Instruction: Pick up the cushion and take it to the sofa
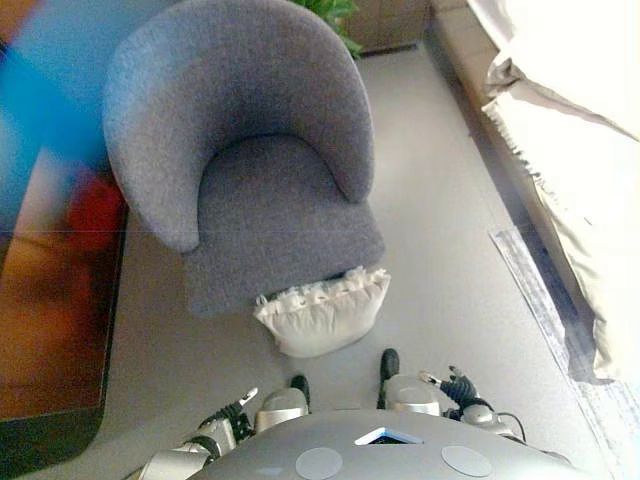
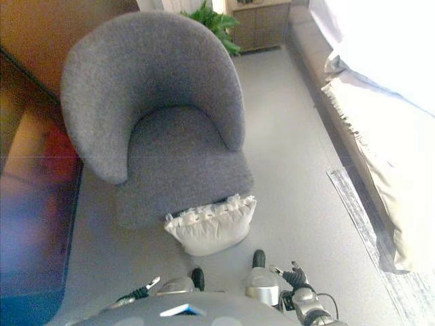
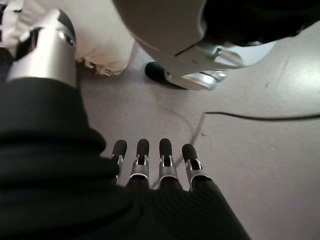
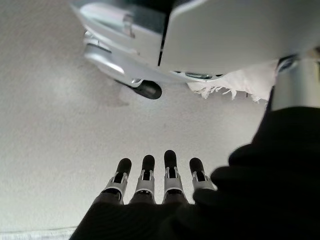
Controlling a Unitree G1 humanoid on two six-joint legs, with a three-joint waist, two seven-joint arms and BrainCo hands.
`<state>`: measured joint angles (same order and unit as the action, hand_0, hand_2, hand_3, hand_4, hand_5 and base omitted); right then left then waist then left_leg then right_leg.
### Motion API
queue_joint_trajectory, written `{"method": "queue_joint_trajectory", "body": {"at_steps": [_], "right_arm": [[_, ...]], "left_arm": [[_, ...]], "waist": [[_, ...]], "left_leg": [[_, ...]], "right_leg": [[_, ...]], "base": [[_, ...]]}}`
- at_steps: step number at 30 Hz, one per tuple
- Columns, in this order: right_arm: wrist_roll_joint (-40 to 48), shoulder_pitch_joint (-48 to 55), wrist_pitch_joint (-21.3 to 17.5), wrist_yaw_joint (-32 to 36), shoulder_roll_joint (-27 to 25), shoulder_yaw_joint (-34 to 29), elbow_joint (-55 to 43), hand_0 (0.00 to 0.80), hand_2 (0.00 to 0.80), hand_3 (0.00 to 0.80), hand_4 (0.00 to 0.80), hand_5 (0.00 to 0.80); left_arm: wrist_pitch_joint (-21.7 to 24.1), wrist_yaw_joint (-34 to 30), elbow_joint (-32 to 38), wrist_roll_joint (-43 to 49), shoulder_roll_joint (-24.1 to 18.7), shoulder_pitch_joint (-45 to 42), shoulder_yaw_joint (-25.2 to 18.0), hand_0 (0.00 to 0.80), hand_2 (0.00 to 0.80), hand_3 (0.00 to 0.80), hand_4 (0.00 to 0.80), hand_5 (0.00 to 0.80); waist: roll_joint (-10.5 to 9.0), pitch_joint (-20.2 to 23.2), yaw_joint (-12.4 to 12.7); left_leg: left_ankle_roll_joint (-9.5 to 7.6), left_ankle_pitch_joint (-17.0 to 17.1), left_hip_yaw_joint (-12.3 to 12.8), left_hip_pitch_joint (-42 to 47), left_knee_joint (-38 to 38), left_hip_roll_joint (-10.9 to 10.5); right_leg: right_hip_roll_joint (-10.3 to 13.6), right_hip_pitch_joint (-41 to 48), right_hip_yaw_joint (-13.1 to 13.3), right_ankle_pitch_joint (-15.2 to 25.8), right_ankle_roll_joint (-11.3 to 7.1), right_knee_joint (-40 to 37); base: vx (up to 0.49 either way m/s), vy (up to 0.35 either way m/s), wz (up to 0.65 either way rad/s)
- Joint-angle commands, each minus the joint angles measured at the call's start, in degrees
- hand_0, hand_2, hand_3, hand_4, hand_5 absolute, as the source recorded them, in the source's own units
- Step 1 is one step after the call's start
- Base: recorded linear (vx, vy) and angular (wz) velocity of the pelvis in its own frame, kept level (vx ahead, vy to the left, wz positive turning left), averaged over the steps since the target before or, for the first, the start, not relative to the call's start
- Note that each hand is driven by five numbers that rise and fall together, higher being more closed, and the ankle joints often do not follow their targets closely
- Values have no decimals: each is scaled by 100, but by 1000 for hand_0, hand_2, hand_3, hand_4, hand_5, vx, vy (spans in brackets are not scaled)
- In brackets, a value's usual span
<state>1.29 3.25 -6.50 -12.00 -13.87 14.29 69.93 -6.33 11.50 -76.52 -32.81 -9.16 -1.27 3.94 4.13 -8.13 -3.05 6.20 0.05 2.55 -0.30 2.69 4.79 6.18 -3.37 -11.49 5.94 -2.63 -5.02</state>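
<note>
left eye view shows the left robot hand (image 1: 232, 412) and right robot hand (image 1: 460, 388) low at the sides, fingers straight, holding nothing. ahead on the floor (image 1: 440, 270), the white cushion (image 1: 322, 312) leans against the grey armchair (image 1: 250, 150). best to crouch and clasp both cushion ends evenly.

The armchair (image 2: 156, 115) does not hide the white cushion (image 2: 212, 227) leaning against its front. A blurred blue and red shape (image 1: 60, 130) covers the upper left of the left eye view and cannot be identified. The plant (image 2: 214, 24) is cut off by the top edge, and the pale sofa (image 2: 380, 122) by the right edge.
</note>
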Motion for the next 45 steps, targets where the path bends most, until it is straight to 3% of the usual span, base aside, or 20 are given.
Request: {"method": "queue_joint_trajectory", "body": {"at_steps": [1, 4, 6, 8, 10, 11, 14, 20, 22, 23, 29, 39, 45], "right_arm": [[117, -208, -276, -289, 189, 289, 140, 0, 0, 0, 0, 0], [465, -513, -482, -547, -87, 171, 204, 0, 0, 0, 0, 0], [555, -737, -618, -654, -240, 166, 206, 0, 0, 0, 0, 0], [701, -1153, -434, -525, -422, 45, 236, 0, 0, 0, 0, 0], [1043, -1571, -298, -358, -613, 71, 169, 0, 0, 0, 0, 0], [1352, -1967, -302, -309, -706, 156, 116, 0, 0, 0, 0, 0], [1440, -2524, -501, -574, -753, 401, -83, 0, 0, 0, 0, 0], [896, -3105, -755, -1116, -1204, 559, -504, 0, 0, 0, 0, 0], [878, -3425, -865, -985, -1555, 588, -461, 0, 0, 0, 0, 0], [907, -3475, -957, -974, -1726, 593, -493, 0, 0, 0, 0, 0], [863, -3444, -839, -1636, -2099, 462, -1409, 0, 0, 0, 0, 0], [1028, -4046, -667, -1922, -2496, 425, -1860, 0, 0, 0, 0, 0], [1086, -4501, -828, -1797, -2739, 572, -1691, 0, 0, 0, 0, 0]], "left_arm": [[297, 276, 96, -197, 148, 422, 158, 0, 0, 0, 0, 0], [563, 218, 280, -52, 237, 710, 501, 0, 0, 0, 0, 0], [837, 112, 382, -12, 235, 890, 641, 0, 0, 0, 0, 0], [819, 297, 448, 79, 171, 1030, 799, 0, 0, 0, 0, 0], [761, 494, 508, 175, -13, 1199, 925, 0, 0, 0, 0, 0], [757, 680, 604, 253, -244, 1442, 1018, 0, 0, 0, 0, 0], [794, 1119, 893, 134, -499, 1916, 1137, 0, 0, 0, 0, 0], [1388, 1822, 1406, -64, -766, 2572, 1259, 0, 0, 0, 0, 0], [1371, 1456, 1126, -48, -1316, 3052, 1120, 0, 0, 0, 0, 0], [1571, 1329, 1022, 30, -1485, 3139, 1115, 0, 0, 0, 0, 0], [2173, 1668, 1634, 306, -1812, 3200, 1221, 0, 0, 0, 0, 0], [2386, 1558, 1785, 918, -2319, 4014, 1345, 0, 0, 0, 0, 0], [2302, 1340, 1635, 909, -2743, 4551, 1611, 0, 0, 0, 0, 0]], "waist": [[-11, -632, -64], [298, -871, -46], [425, -1028, 38], [400, -1033, 133], [278, -1109, 214], [123, -1239, 290], [-54, -1467, 303], [-249, -1891, 208], [-346, -1971, 162], [-369, -1998, 167], [-366, -2167, 176], [-315, -2167, 51], [-193, -2167, 2]], "left_leg": [[-74, 6, 244, -499, 964, 189], [76, 487, 613, -835, 305, 292], [212, 998, 634, -1218, 93, 427], [56, 575, 626, -1204, 68, 332], [47, 329, 569, -1393, 275, 333], [77, 130, 484, -1653, 488, 356], [53, 56, 429, -2066, 663, 354], [34, -35, 283, -3129, 1395, 399], [34, -21, 277, -3452, 1553, 422], [11, 2, 271, -3657, 1629, 447], [-45, 52, 28, -4702, 1890, 435], [-154, -103, -34, -6203, 2537, 405], [-235, -239, -76, -7081, 2906, 342]], "right_leg": [[448, -406, 114, -657, -88, 796], [495, -435, -35, -776, -144, 775], [477, -434, -13, -895, -111, 740], [600, -526, -89, -965, -134, 772], [707, -803, -179, -958, -175, 1046], [781, -1127, -209, -909, -213, 1272], [778, -1618, -101, -780, -298, 1450], [792, -2563, 147, -700, -387, 1871], [794, -2880, 193, -681, -393, 2006], [734, -3095, 188, -752, -356, 2258], [728, -4205, 326, -725, -334, 2595], [706, -5787, 521, -732, -254, 3276], [705, -6770, 653, -785, -231, 3730]], "base": [[-65, 47, 42], [-15, 143, 60], [45, 134, 64], [147, 49, 33], [86, -147, 2], [-27, -246, -15], [-24, -117, 6], [6, 4, 24], [5, 1, -2], [0, 0, 0], [-43, -14, 4], [-43, -4, 4], [-45, 14, 2]]}}
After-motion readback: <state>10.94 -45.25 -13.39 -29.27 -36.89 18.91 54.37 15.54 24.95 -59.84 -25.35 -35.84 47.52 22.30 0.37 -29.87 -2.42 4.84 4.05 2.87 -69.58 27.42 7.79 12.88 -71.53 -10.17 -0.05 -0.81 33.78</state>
